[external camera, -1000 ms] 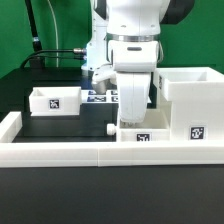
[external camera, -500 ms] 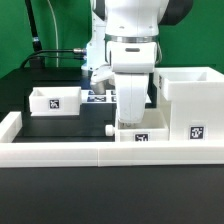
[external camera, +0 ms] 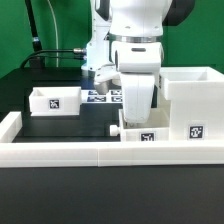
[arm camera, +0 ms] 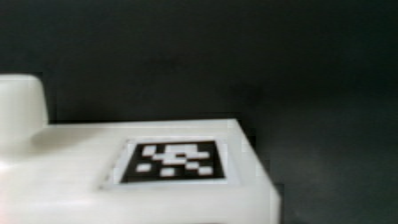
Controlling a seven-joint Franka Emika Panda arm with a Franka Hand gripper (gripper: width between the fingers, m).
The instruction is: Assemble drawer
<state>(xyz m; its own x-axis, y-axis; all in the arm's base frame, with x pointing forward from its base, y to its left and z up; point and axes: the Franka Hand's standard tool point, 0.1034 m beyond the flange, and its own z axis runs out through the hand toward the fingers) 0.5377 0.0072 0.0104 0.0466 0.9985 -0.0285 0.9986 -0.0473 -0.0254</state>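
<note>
A small white open-top tray (external camera: 146, 137) with a round knob (external camera: 115, 130) sits on the black table, just at the exterior view's left of the large white boxy casing (external camera: 190, 105). My gripper (external camera: 137, 118) reaches down into this tray from above. Its fingertips are hidden behind the tray wall, and the tray moves with it. In the wrist view a white tagged face (arm camera: 178, 160) fills the lower left of the frame, close and blurred, and no fingers show. A second small tray (external camera: 55, 100) stands apart at the exterior view's left.
The marker board (external camera: 103, 97) lies behind the arm. A long low white rail (external camera: 90, 153) edges the table's front and left side. A black cable runs along the back left.
The gripper and the small tray under it have not moved. The left tray and the casing have not moved.
</note>
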